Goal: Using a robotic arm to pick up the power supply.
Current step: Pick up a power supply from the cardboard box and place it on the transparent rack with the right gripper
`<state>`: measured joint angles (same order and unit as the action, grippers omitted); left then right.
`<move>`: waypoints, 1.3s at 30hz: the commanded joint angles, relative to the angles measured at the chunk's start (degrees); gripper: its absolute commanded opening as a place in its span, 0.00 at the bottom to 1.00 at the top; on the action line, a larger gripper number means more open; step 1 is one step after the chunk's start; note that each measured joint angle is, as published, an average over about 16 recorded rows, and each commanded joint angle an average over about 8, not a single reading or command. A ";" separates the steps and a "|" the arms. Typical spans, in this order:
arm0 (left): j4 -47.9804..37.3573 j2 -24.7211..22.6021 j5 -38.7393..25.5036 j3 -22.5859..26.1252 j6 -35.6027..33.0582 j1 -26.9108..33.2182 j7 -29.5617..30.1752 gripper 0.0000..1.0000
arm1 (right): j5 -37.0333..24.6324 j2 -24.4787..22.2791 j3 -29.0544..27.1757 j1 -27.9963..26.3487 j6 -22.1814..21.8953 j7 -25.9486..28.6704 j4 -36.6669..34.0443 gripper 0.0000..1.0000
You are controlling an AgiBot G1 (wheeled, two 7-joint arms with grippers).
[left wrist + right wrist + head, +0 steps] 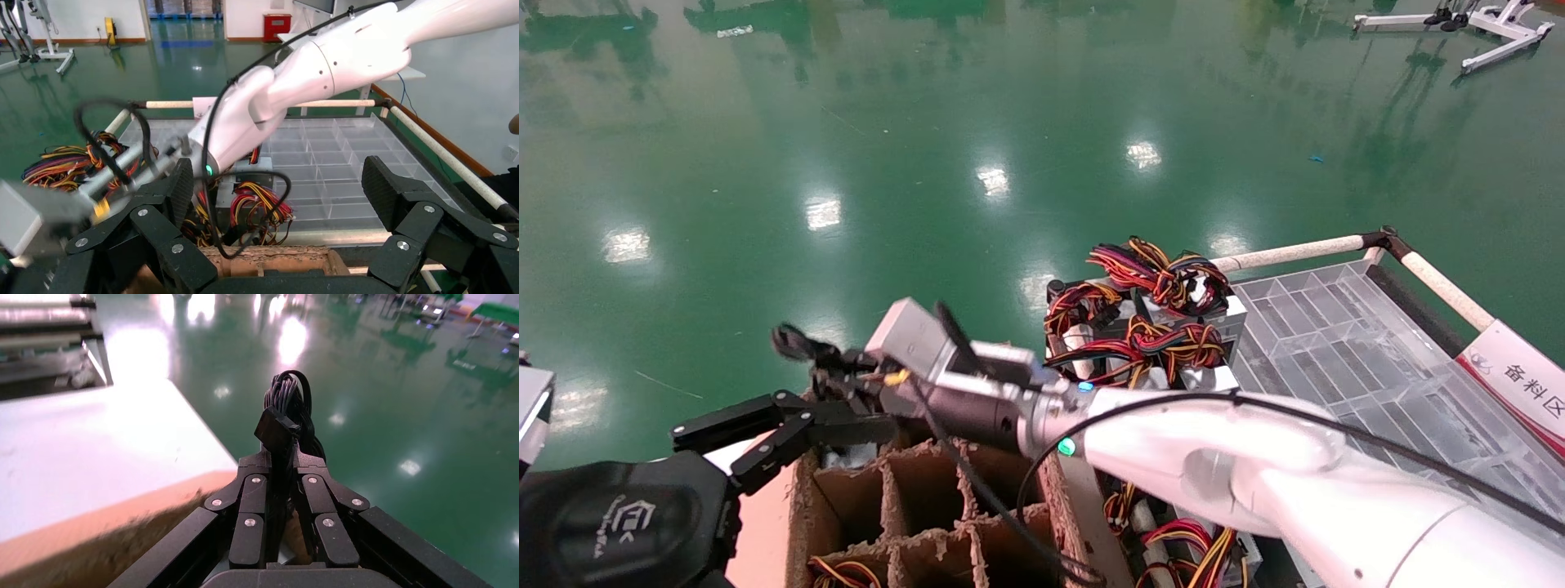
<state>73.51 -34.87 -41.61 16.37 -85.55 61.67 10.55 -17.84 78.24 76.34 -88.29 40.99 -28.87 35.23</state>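
Note:
My right arm point(1254, 474) reaches across to the left, over a cardboard divider box point(891, 478). The right gripper point(834, 377) is shut on the power supply's bunch of black cables point(793, 343). In the right wrist view those cables point(287, 410) stand up between the closed fingers point(254, 505) of the gripper point(281, 462). A bit of grey metal point(846, 453) shows in the box cell under the gripper; the rest of the power supply is hidden. The left gripper point(780, 425) hovers open at the box's far left corner, nothing between its pads point(177, 190).
Grey boxes with red, yellow and orange wires point(1148, 327) are stacked right of the cardboard box. A clear compartment tray point(1336, 343) lies on the cart, behind a white rail point(1295, 253). Green floor lies beyond. A white surface point(92, 453) sits beside the box.

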 commanded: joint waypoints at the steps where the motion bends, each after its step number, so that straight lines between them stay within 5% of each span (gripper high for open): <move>1: 0.00 0.00 0.01 0.01 0.00 0.00 0.00 1.00 | 1.14 -0.08 -0.43 -0.51 1.07 -0.65 -0.68 0.00; 20: 0.00 0.03 0.06 0.08 0.04 0.02 -0.04 1.00 | 13.80 -3.39 -9.16 -9.69 23.23 -3.36 -15.21 0.00; 39: 0.00 0.06 0.10 0.15 0.07 0.03 -0.08 1.00 | 6.47 -18.56 -5.34 -24.17 34.06 -0.94 -32.07 0.00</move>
<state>73.51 -34.81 -41.51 16.52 -85.48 61.70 10.47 -11.17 59.58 70.87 -112.27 74.91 -29.88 3.37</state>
